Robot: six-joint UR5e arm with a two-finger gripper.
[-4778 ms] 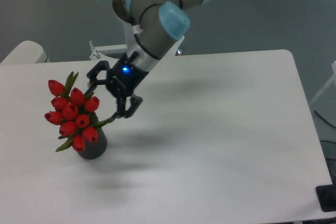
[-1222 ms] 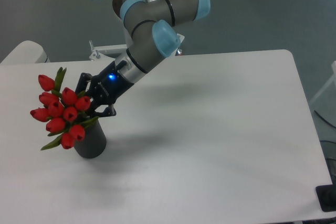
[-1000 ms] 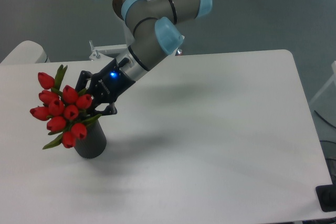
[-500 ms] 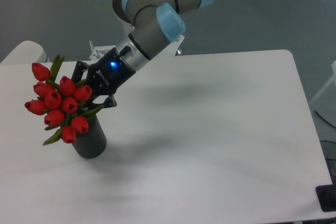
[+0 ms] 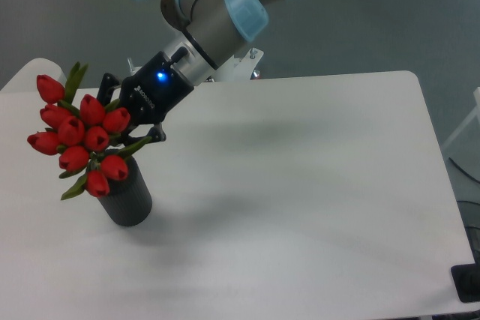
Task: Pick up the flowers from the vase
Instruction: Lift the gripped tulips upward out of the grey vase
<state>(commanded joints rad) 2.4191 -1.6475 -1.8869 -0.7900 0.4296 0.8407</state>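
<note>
The gripper [image 5: 129, 127] reaches down from the upper right at a slant, and its black jaws are pinching the bunch of red tulips [image 5: 79, 139] just behind the buds, where the green stems gather. A blue light glows on the gripper body above the jaws. The tulip buds fan out to the left of the gripper, with one bud and a pair of green leaves standing highest at the upper left and a single leaf drooping at the lower left.

The dark grey vase [image 5: 128, 196] stands upright on the white bench [image 5: 300, 200], directly below the gripper. The lowest buds overlap the vase's mouth in this view, so whether the stem ends are still inside the vase or already clear of it cannot be told. The bunch as a whole sits above and to the left of the vase, leaning away from it.

The grey arm with light blue joint caps [image 5: 225, 5] rises to the upper right of the vase. A soft shadow lies on the bench to the right of the vase.
</note>
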